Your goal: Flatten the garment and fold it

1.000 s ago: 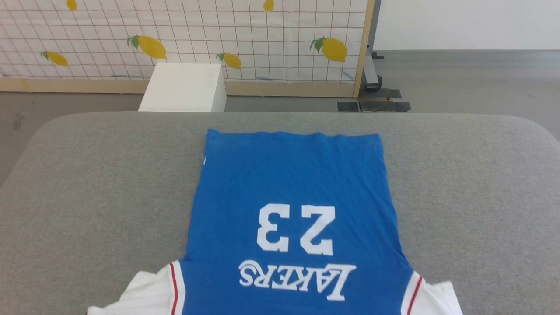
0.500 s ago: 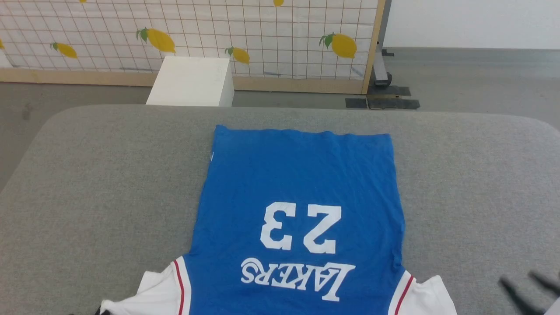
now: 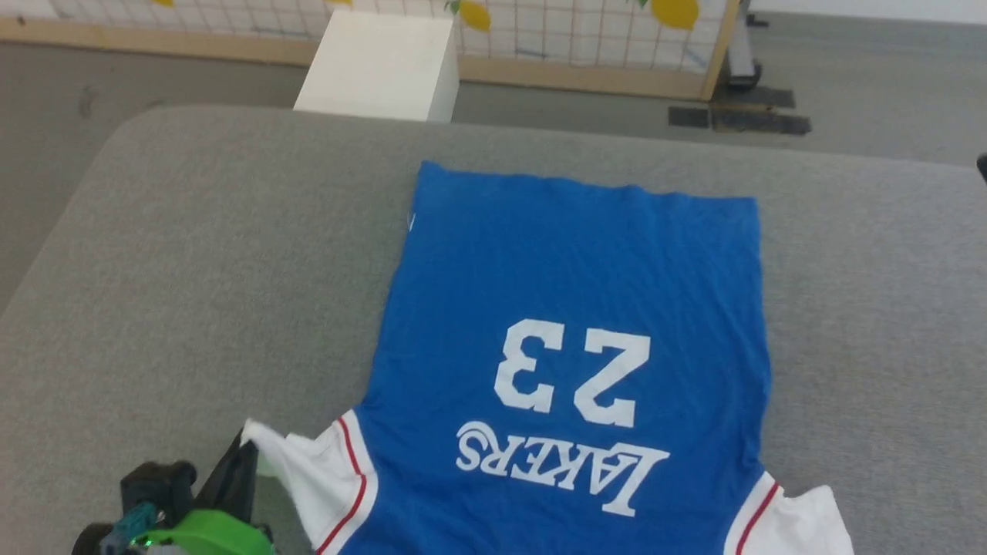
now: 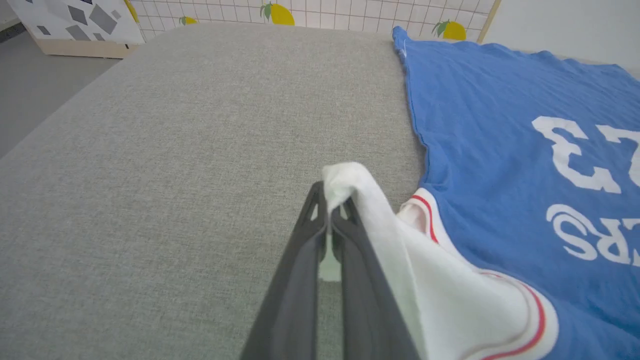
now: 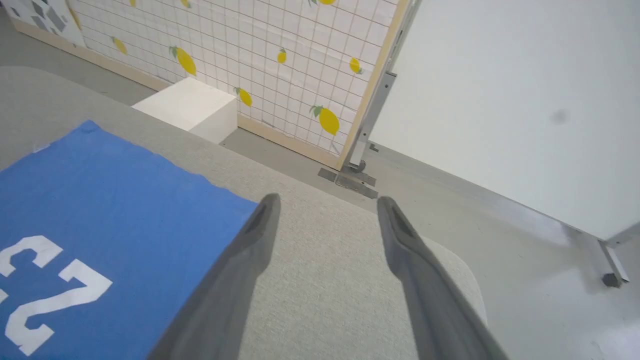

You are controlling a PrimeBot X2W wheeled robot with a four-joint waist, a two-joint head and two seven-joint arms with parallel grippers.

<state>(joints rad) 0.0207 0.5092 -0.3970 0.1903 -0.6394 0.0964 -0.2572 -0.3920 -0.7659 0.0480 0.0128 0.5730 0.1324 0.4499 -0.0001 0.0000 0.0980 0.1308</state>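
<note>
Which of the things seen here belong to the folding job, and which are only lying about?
Job: T-shirt; its white sleeve, pinched by the left gripper, jaws shut; right gripper, jaws open, holding nothing; grey table under the shirt.
Lying about: white box; lemon-print screen; dark floor plates.

Grey fabric tabletop [image 3: 193, 270], white box [image 3: 378, 65] on grey floor [image 3: 46, 92] just past far edge, lemon-print grid screen [image 5: 240, 55] behind box, dark plates [image 3: 759, 121] at screen's foot, white wall [image 5: 500, 100] beside screen.
</note>
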